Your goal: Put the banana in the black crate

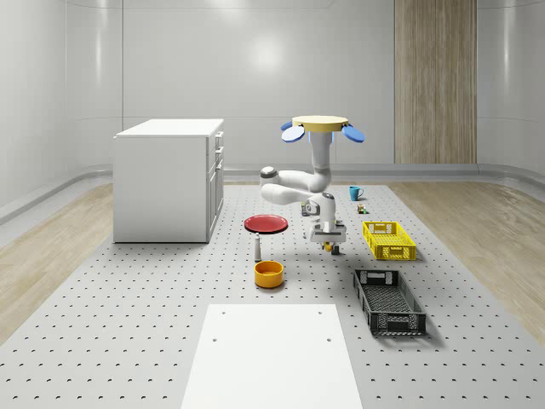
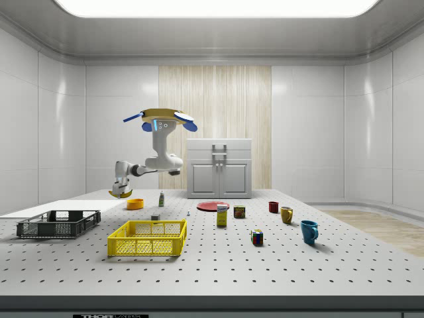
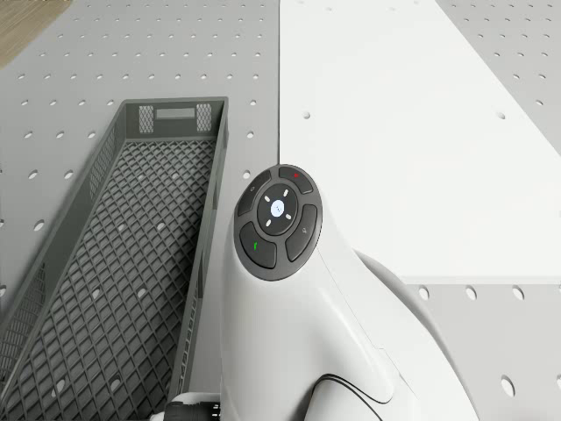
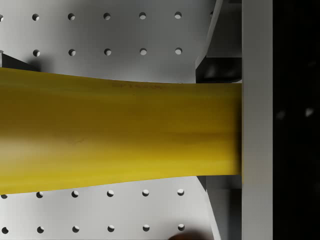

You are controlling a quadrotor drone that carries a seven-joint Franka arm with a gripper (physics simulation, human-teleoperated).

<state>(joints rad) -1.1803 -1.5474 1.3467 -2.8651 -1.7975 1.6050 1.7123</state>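
Note:
My gripper point(image 1: 329, 245) hangs above the perforated floor with the yellow banana point(image 4: 115, 132) clamped between its fingers point(image 4: 256, 120). The same banana point(image 2: 120, 195) shows as a yellow tip under the gripper point(image 2: 119, 193) in the side view. The drone point(image 1: 319, 128) hovers in the air behind the crates, its arm bent down and forward. The black crate point(image 1: 388, 301) lies on the floor, nearer the camera than the gripper and toward the whole-scene view's right. In the drone view the black crate point(image 3: 105, 263) sits just beside the arm, with nothing in it.
A yellow crate point(image 1: 388, 239) lies behind the black one. An orange bowl point(image 1: 268, 273), a small bottle point(image 1: 257, 248) and a red plate point(image 1: 266, 223) sit to the whole-scene view's left of the gripper. A white cabinet point(image 1: 169, 179) stands at the back left. A white panel point(image 1: 272, 354) covers the near floor.

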